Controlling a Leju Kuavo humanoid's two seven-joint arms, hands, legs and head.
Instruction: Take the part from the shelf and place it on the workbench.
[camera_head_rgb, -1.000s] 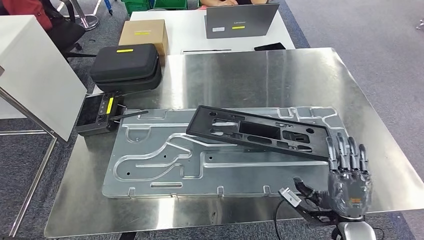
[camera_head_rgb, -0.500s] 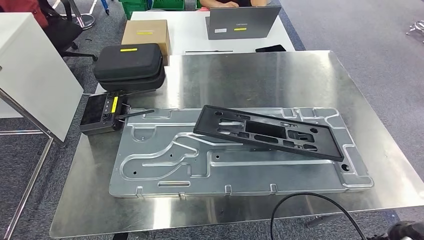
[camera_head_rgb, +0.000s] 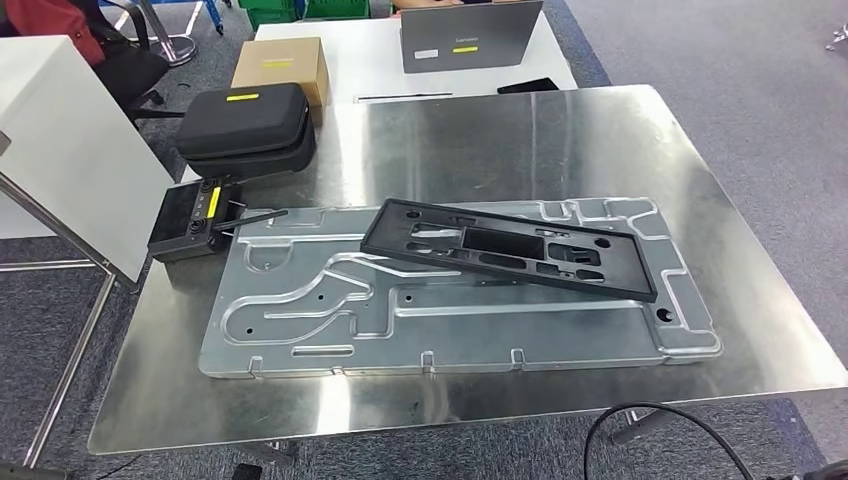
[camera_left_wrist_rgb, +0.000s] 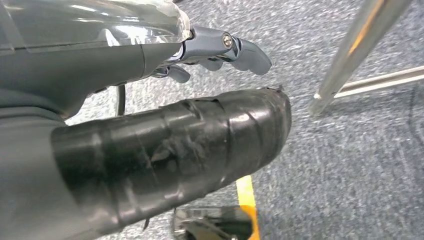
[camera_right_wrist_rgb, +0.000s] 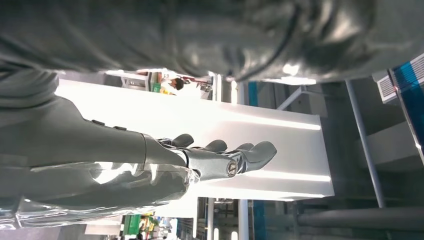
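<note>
Part down, right hand gone from the bench.
Your part lies slantwise on the plate atop the workbench; the right hand has withdrawn, fingers extended, empty; left hand hangs empty, fingers loose. Placement looks done.

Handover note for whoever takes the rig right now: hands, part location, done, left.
Left robot hand: holds nothing, fingers loosely curved, hanging over the carpet.
Right robot hand: holds nothing, fingers extended, clear of the table.
Black part: lies on the large aluminium plate on the steel workbench, flat and at a slant across it, nothing touching it.
Done: the part is on the workbench and released.
Left: probably nothing beyond checking that the part sits stable. A black cable loops at the near table edge; mind it.
</note>
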